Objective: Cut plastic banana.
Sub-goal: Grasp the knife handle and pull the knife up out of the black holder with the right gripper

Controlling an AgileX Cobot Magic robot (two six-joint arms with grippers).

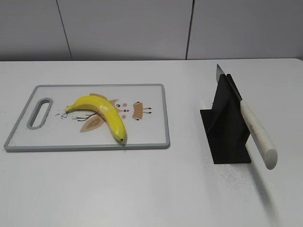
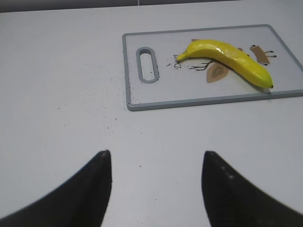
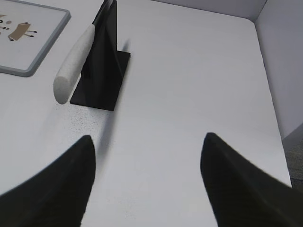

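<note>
banana whole on board | knife blade (mostly hidden) in stand | both grippers spread, empty

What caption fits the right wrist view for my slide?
Open right hand hovers over the table, short of the knife slotted in its black stand.

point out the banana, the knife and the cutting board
banana (image 1: 105,113), exterior view, middle of its yellow body
knife (image 1: 257,131), exterior view, middle of its white handle
cutting board (image 1: 147,127), exterior view, bare right part

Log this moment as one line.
banana uncut on board | knife in stand | left hand open, empty | right hand open, empty
</note>
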